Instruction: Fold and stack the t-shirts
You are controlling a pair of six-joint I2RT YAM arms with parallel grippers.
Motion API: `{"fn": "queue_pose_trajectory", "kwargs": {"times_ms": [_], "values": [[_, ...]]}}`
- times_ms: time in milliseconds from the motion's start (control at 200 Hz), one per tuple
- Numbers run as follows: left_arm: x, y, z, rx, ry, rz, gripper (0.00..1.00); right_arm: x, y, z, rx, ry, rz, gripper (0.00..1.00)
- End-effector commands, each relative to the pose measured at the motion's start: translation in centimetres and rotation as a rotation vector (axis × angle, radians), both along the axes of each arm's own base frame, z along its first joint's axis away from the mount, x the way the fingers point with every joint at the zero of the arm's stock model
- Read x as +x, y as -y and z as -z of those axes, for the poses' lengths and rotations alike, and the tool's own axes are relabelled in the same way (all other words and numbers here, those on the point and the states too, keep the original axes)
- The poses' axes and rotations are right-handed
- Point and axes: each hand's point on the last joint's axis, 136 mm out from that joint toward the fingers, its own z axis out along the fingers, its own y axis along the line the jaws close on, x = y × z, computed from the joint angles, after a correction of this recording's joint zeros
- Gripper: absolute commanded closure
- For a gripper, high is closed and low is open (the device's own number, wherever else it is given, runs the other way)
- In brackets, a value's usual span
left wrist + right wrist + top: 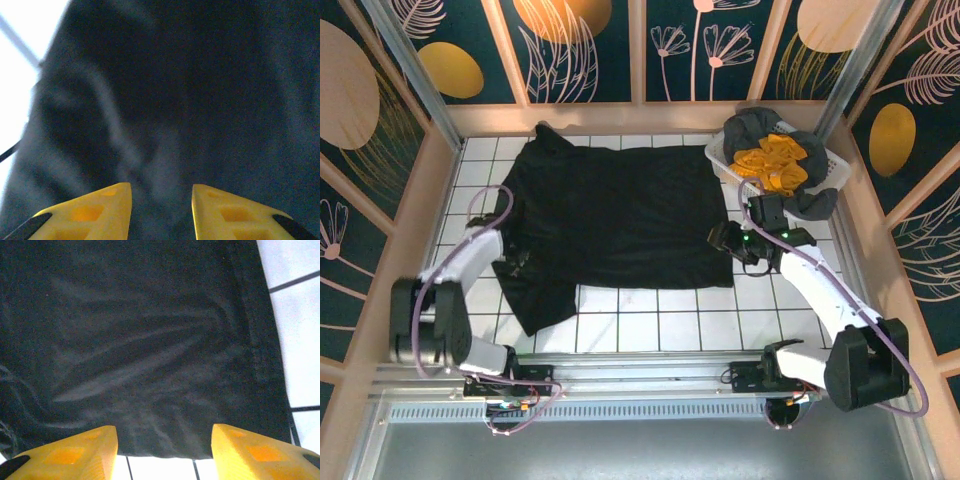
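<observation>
A large black t-shirt [620,215] lies spread flat across the white tiled table [660,325], with one sleeve trailing toward the near left. My left gripper [515,262] is low over that sleeve side. In the left wrist view its yellow fingers [107,210] stand apart above the dark cloth [200,100], and a pale fold runs up between them. My right gripper [722,240] sits at the shirt's right edge. In the right wrist view it [164,429] is open, and the hem [165,452] lies between the fingers. A mustard-yellow t-shirt [775,162] and a dark grey one [760,125] are piled in the basket.
The white lattice basket [718,158] stands at the back right corner, close behind my right arm. Dark teal patterned walls ring the table on three sides. Bare tiles [650,320] run along the near edge in front of the shirt.
</observation>
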Motion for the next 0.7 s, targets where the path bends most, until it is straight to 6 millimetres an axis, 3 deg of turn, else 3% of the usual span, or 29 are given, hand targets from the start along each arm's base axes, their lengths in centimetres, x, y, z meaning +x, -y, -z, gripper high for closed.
{"fn": "queue_pose_trajectory", "kwargs": {"times_ms": [0, 135, 250, 375, 646, 696], "values": [[-8.5, -0.6, 0.9, 0.024, -0.187, -0.132, 0.63, -1.7, 0.6, 1.6, -0.025, -0.088, -0.007, 0.47], [-14.6, -0.1, 1.4, -0.034, -0.273, -0.119, 0.63, -1.1, 0.3, 1.6, -0.032, -0.079, -0.039, 0.47], [-17.4, 1.4, 3.3, -0.12, -0.353, -0.044, 0.58, -0.6, -0.1, 1.5, -0.023, -0.076, -0.067, 0.46], [-17.3, 2.1, 4.6, -0.155, -0.366, 0.018, 0.52, -0.7, -0.5, 1.8, -0.006, -0.086, -0.086, 0.46], [-16.8, 2.8, 6.7, -0.185, -0.368, 0.029, 0.55, -1.6, -0.1, 2.2, -0.015, -0.1, -0.086, 0.46], [-15.2, 3.1, 6.5, -0.2, -0.302, 0.023, 0.56, -1.7, -0.1, 2.1, -0.011, -0.096, -0.088, 0.46]]}}
